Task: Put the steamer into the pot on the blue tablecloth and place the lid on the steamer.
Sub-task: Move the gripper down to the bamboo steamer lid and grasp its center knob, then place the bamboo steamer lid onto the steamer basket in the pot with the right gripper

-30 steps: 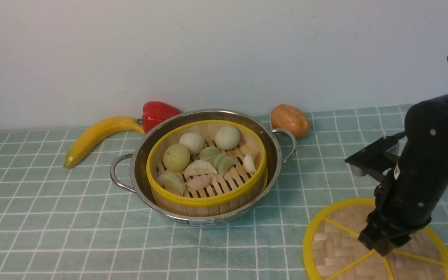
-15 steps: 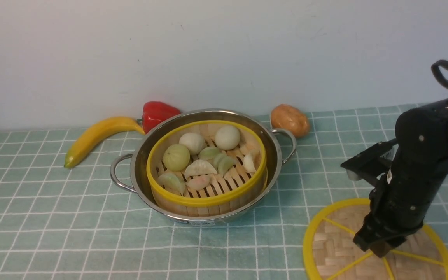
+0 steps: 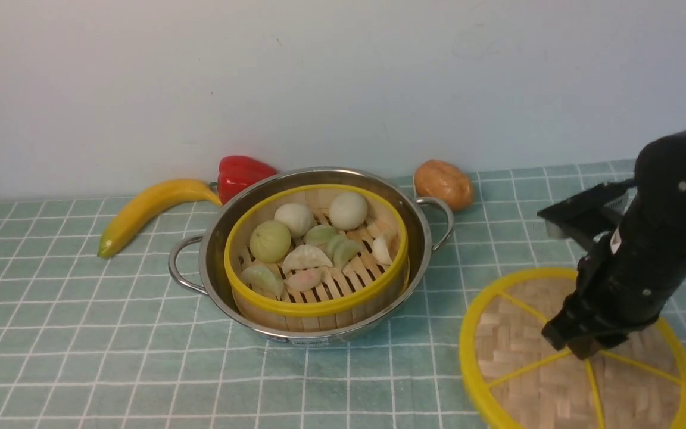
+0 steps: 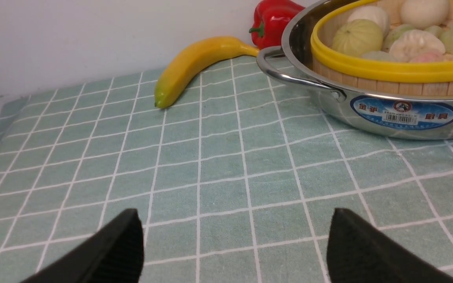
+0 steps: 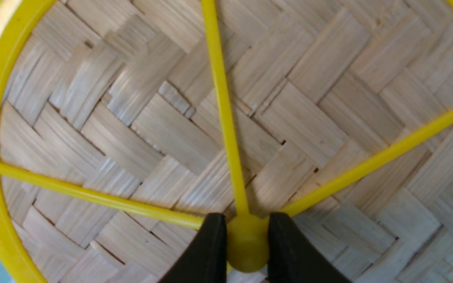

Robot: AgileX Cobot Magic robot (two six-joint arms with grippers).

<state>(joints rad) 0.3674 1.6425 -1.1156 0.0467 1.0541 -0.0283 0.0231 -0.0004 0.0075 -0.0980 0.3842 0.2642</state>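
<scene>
The steamer (image 3: 316, 250), holding pale dumplings and buns, sits inside the pot (image 3: 445, 217) on the blue tablecloth (image 3: 81, 310). To the right, near the front edge, the lid (image 3: 515, 351) hangs slightly tilted just above the cloth. My right gripper (image 3: 581, 351) is shut on it from above. In the right wrist view the two black fingers (image 5: 210, 251) clamp the lid's yellow hub (image 5: 247, 243), with the woven lid (image 5: 171, 133) filling the frame. My left gripper (image 4: 234, 212) is open over bare cloth, left of the pot (image 4: 403, 114) and steamer (image 4: 387, 68), and it is out of the front view.
A banana (image 3: 146, 208) and a red pepper (image 3: 242, 173) lie behind the pot on the left, close to the wall. A brown potato (image 3: 444, 183) sits behind the pot's right handle.
My right gripper has closed on the lid's hub. The lid has come up off the cloth with the arm and shifted slightly away from the front edge. The left gripper has not changed.
</scene>
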